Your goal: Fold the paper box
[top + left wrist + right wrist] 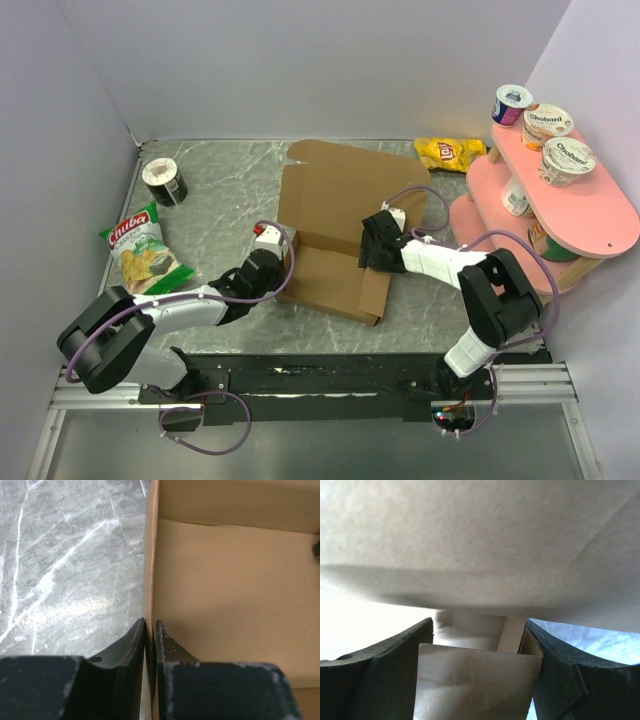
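The plain brown cardboard paper box (335, 205) lies partly folded in the middle of the grey marble-patterned bench (220, 200). Its far panels are flat, its near part is raised into a shallow tray, and one flap points to the back.

The left gripper (283, 262) is at the box's left wall, near the front corner. In the left wrist view the left gripper (150, 626) is narrowed to a slit, with the thin upright edge of that wall pinched between its black fingers (131, 642). The inside floor of the box (225, 580) lies on one side and the bare bench (65, 555) on the other.

The right gripper (372, 245) reaches over the box's right half. In its wrist view the right gripper (479, 630) stands wide, with a brown flap (475, 680) filling the gap between its dark fingers (402, 647) and a broad cardboard panel (480, 540) above. I cannot tell whether the fingers press on the flap.

Left of the box are a small black round tub with a white label (165, 182) and a green snack bag (145, 255). Behind the box's right corner lies a yellow chip bag (450, 152). Right of the box stands a pink three-tier shelf (590, 215) carrying yogurt cups (568, 160).
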`<act>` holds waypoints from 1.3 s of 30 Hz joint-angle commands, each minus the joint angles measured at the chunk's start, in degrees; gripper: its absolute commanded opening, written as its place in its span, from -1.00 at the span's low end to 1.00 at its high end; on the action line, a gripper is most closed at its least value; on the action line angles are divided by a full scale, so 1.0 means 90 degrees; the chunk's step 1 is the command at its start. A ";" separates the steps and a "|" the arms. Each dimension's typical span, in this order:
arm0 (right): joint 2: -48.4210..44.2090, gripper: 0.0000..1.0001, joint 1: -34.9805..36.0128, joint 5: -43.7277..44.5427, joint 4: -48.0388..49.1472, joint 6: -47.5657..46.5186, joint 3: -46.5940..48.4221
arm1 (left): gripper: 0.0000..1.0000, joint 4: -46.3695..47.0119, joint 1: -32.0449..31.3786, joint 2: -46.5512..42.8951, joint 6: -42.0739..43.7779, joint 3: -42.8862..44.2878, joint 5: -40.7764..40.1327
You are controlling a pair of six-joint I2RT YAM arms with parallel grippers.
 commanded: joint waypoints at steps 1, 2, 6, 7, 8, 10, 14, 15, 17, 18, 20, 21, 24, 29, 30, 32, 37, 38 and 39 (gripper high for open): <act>-0.0665 0.61 -0.0077 -0.0605 0.0164 0.0132 -0.0288 | -0.67 0.0228 -0.0054 -0.0285 0.0083 -0.0035 0.0100; -0.0744 0.77 -0.0077 -0.0665 0.0174 0.0132 -0.0279 | -0.70 0.0218 -0.0054 -0.0324 0.0083 -0.0055 0.0061; -0.1057 0.98 -0.0116 -0.0705 -0.0089 0.0064 0.0013 | -0.83 0.0169 -0.0054 -0.0373 0.0044 -0.0113 -0.0212; -0.1251 0.99 -0.0126 -0.0724 -0.0138 0.0054 0.0053 | -0.85 0.0159 -0.0054 -0.0363 0.0054 -0.0113 -0.0271; -0.1359 0.99 -0.0164 -0.0869 -0.0129 0.0044 0.0130 | -0.88 0.0159 -0.0054 -0.0296 0.0064 -0.0084 -0.0339; -0.1535 1.00 -0.0233 -0.1056 -0.0139 0.0005 0.0209 | -0.89 0.0150 -0.0054 -0.0237 0.0102 -0.0045 -0.0379; -0.1672 0.99 -0.0262 -0.1028 -0.0441 0.0024 0.0288 | -0.98 0.0101 -0.0054 -0.0149 0.0015 -0.0006 -0.0593; -0.1740 0.99 -0.0262 -0.0969 -0.0403 0.0063 0.0200 | -0.98 0.0014 -0.0054 -0.0158 -0.0014 -0.0006 -0.0864; -0.2014 0.99 -0.0263 -0.0968 -0.0296 0.0093 -0.0092 | -0.98 -0.0055 -0.0054 -0.0236 -0.0024 -0.0054 -0.1139; -0.2111 0.99 -0.0330 -0.0997 -0.0227 0.0141 -0.0171 | -0.98 -0.0094 -0.0054 -0.0275 -0.0015 -0.0074 -0.1334; -0.2385 0.99 -0.0399 -0.1144 -0.0188 0.0191 -0.0308 | -0.98 -0.0114 -0.0054 -0.0363 -0.0005 -0.0113 -0.1511; -0.2463 0.99 -0.0477 -0.1183 -0.0139 0.0220 -0.0337 | -0.98 -0.0172 -0.0054 -0.0383 -0.0034 -0.0123 -0.1666; -0.2737 0.99 -0.0575 -0.1310 -0.0177 0.0269 -0.0445 | -0.98 -0.0173 -0.0064 -0.0422 -0.0063 -0.0143 -0.1775; -0.3478 0.91 -0.1111 -0.1523 -0.0139 0.0444 -0.1147 | -0.98 -0.0183 -0.0064 -0.0441 -0.0122 -0.0152 -0.1892; -0.3673 0.88 -0.1228 -0.1602 -0.0110 0.0454 -0.1264 | -0.98 -0.0173 -0.0064 -0.0441 -0.0132 -0.0162 -0.1912; -0.3811 0.84 -0.1511 -0.1739 -0.0061 0.0474 -0.1538 | -0.98 -0.0192 -0.0074 -0.0441 -0.0151 -0.0152 -0.1970; -0.3734 0.80 -0.1630 -0.2792 0.0689 0.0347 -0.2055 | -0.98 -0.0202 -0.0074 -0.0393 -0.0171 -0.0143 -0.1961; -0.3695 0.81 -0.1620 -0.3056 0.1223 0.0270 -0.2153 | -0.98 -0.0202 -0.0074 -0.0383 -0.0151 -0.0143 -0.1951; -0.3559 0.82 -0.1620 -0.3435 0.1373 0.0259 -0.2212 | -0.98 -0.0212 -0.0074 -0.0363 -0.0151 -0.0133 -0.1951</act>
